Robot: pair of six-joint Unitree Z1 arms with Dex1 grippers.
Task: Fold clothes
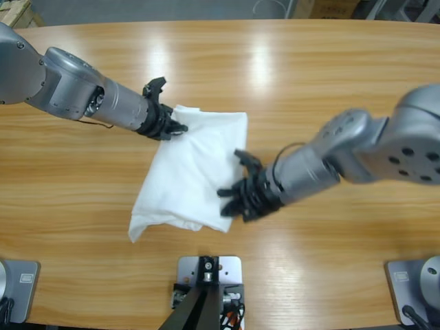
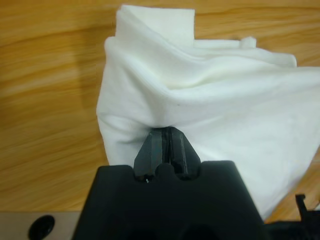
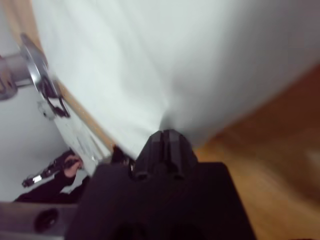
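The white shirt (image 1: 189,168) lies bunched and partly folded near the middle of the desk (image 1: 309,82), a little left of centre in the high view. The left claw (image 1: 168,128), coming in from the upper left, is clenched on the shirt's upper left edge; its wrist view shows the jaws pressed together with cloth (image 2: 210,100) pinched at their tips. The right claw (image 1: 237,199), reaching in from the right, is closed and sweeping over the shirt's lower right part without gripping it, and its own view shows the cloth (image 3: 150,60) beneath the closed tips.

The left grip looks shallow, taking only a small fold of thin cloth at the very tips. If the left arm pulls or lifts unevenly, the pinch could slip and drop its corner, undoing the fold. The layers are already stacked loosely, so a claw may hold only the top layer, and the lower one would trail behind and crease. The free lower left corner (image 1: 137,230) rests on the desk and could drag and twist the bundle if it is carried sideways.
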